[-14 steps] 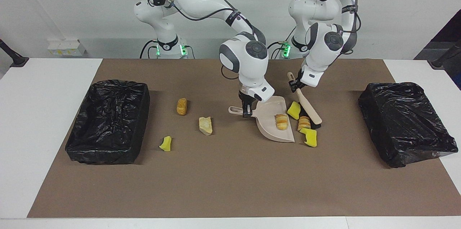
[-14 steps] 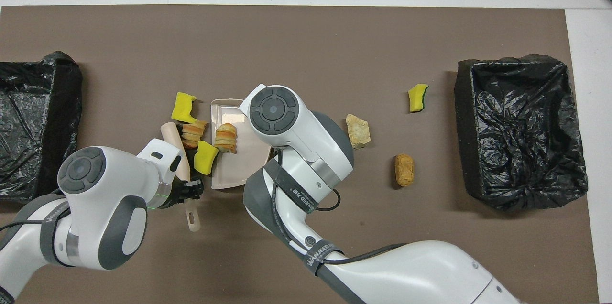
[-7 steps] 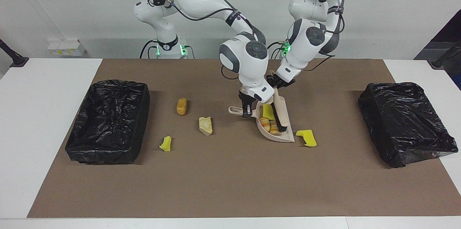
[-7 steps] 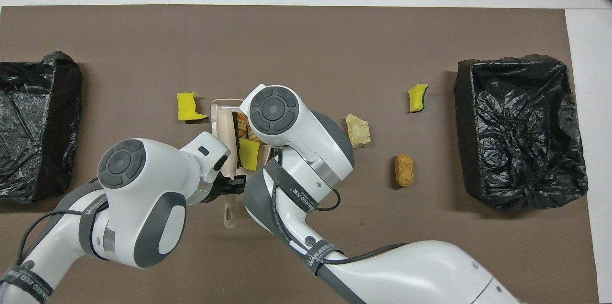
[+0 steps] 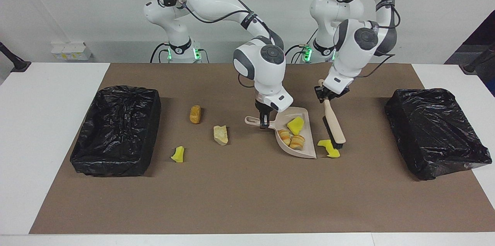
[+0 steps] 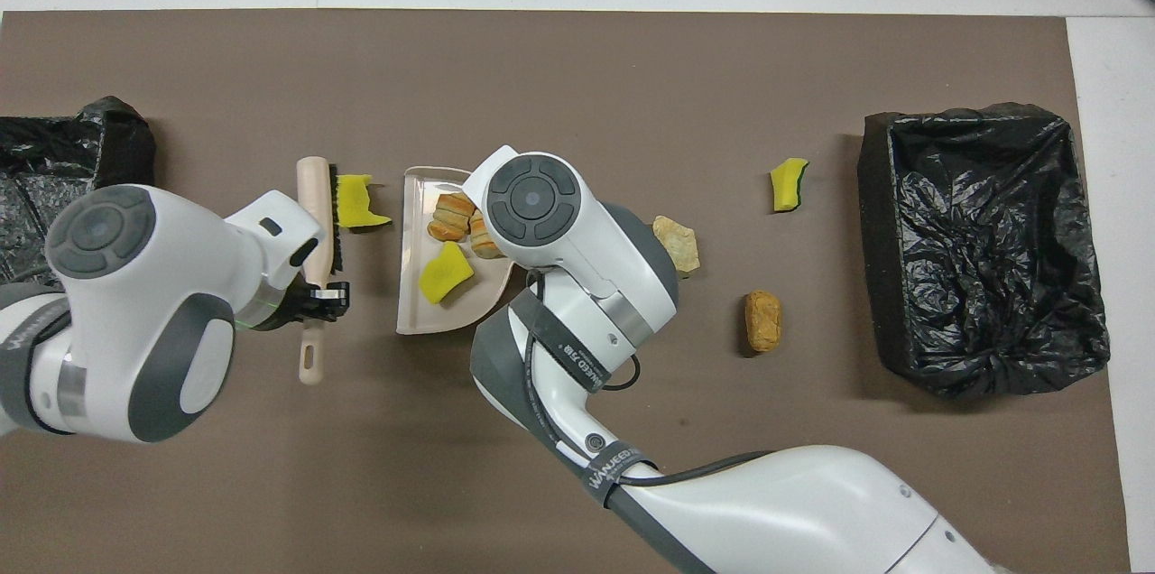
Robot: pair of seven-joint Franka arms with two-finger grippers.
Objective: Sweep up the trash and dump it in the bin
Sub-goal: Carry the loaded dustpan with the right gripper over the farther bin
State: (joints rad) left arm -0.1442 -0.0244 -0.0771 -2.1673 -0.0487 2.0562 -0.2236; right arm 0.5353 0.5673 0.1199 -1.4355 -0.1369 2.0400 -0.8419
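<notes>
Trash lies scattered on the brown mat: one yellow sponge bit (image 5: 296, 125) and two tan bread-like lumps (image 5: 297, 142) in the beige plastic dustpan (image 5: 306, 153), another yellow sponge bit (image 5: 328, 147) just beside its open edge, three more chunks (image 5: 220, 134) toward the right arm's end. The left gripper (image 5: 325, 97) clamps the wooden-handled hand brush (image 5: 334, 127), bristles raised clear of the loose bit; the right gripper (image 5: 264, 120) grips the dustpan handle. A good stroke keeps the bristles low and drives squarely toward the pan. Black-lined bins (image 5: 116, 130) flank the mat.
</notes>
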